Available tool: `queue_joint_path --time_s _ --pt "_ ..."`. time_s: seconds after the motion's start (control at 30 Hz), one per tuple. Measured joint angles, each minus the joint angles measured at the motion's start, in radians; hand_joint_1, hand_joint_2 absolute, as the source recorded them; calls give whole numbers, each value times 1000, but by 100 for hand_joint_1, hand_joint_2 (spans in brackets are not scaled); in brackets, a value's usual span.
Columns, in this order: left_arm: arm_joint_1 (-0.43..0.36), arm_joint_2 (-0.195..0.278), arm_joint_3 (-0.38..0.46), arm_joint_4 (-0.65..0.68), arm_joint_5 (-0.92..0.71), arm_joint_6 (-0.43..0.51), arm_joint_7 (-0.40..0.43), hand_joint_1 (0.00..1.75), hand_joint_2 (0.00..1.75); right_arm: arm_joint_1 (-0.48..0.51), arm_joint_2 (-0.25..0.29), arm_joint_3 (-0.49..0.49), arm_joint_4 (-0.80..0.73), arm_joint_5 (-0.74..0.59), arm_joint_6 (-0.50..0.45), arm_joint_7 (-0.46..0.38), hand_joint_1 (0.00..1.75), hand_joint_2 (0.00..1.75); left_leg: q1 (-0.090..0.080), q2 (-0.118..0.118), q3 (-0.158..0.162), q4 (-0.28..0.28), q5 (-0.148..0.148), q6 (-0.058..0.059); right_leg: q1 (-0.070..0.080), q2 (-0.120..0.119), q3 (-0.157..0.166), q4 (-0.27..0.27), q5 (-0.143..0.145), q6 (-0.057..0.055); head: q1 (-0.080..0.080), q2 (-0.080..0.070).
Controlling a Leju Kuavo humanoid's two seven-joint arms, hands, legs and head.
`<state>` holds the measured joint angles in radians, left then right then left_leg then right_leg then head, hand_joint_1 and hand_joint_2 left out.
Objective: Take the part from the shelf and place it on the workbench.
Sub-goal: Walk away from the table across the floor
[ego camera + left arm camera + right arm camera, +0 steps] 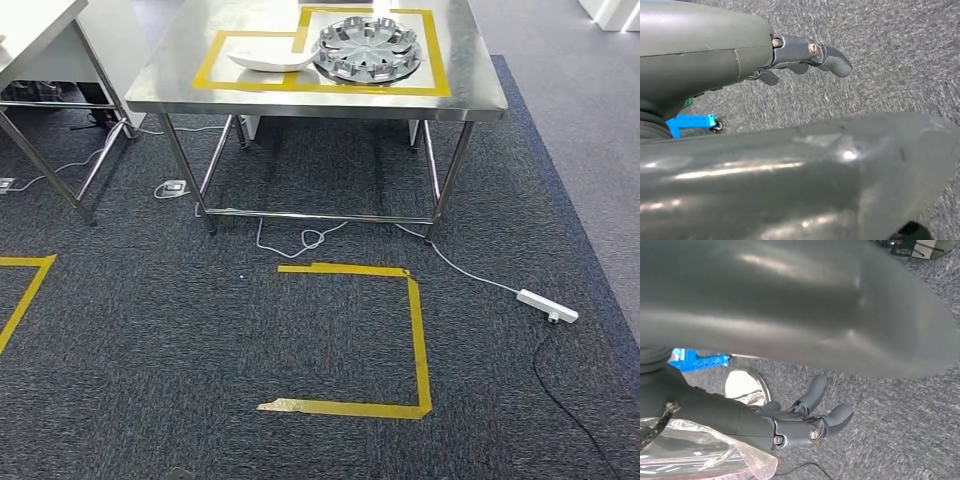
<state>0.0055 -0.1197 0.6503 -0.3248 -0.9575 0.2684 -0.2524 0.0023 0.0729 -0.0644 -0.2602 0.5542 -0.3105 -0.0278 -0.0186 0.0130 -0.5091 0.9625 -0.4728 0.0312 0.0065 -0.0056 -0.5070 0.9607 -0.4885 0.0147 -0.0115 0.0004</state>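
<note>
While both my arms hang low over the dark speckled carpet (151, 330), the steel counter (173, 60) stands well ahead of my hands, its brushed top marked with a frame of yellow tape (219, 45). On it, inside the tape, lie the parts: a stack of silver spoked wheel covers (367, 48) and, touching their near left edge, a pale curved panel (268, 62). Neither of my hands is near them. My left hand (806, 52), seen from its wrist, has its dark fingers (836, 62) stretched out almost straight and apart, holding nothing, with grey carpet beyond them. My right hand (806, 422) also holds nothing; its fingers (838, 416) are loosely spread over the carpet, and close beside that hand I see a shiny round metal disc (745, 386) and a crumpled clear plastic sheet (715, 450). Between me and the counter, the floor carries an open square of yellow tape (377, 340), its near left end frayed. A white cable (302, 238) loops under the counter's thin steel legs (189, 170), and a white power strip (547, 306) lies on the carpet ahead and to the right of my right hand, a black cord (566, 400) trailing from it. A second steel table (38, 30) stands ahead to the left, another yellow tape corner (26, 285) near it. To the far right the carpet gives way to a smooth grey floor (596, 120).
</note>
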Motion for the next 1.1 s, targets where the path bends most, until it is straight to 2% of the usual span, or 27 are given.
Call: queue_joint_path --time_s 0.87,1.03,1.1 --pt "-8 -4 0 15 1 30 19 0 0 0 0 -30 14 -21 12 -5 0 0 -3 0 -7 3 2 -1 -4 0 -6 0 7 3 0 0" --pt "-3 -22 0 10 5 40 44 0 0 -1 0 -30 17 -8 -1 -5 0 0 -8 -1 -14 12 0 10 -8 -2 -8 0 10 11 -1 0" --pt "1 -29 0 6 5 39 50 0 0 -2 0 -29 17 -3 -5 -5 0 0 -4 -3 -12 2 7 17 -7 -4 -9 1 8 16 0 0"
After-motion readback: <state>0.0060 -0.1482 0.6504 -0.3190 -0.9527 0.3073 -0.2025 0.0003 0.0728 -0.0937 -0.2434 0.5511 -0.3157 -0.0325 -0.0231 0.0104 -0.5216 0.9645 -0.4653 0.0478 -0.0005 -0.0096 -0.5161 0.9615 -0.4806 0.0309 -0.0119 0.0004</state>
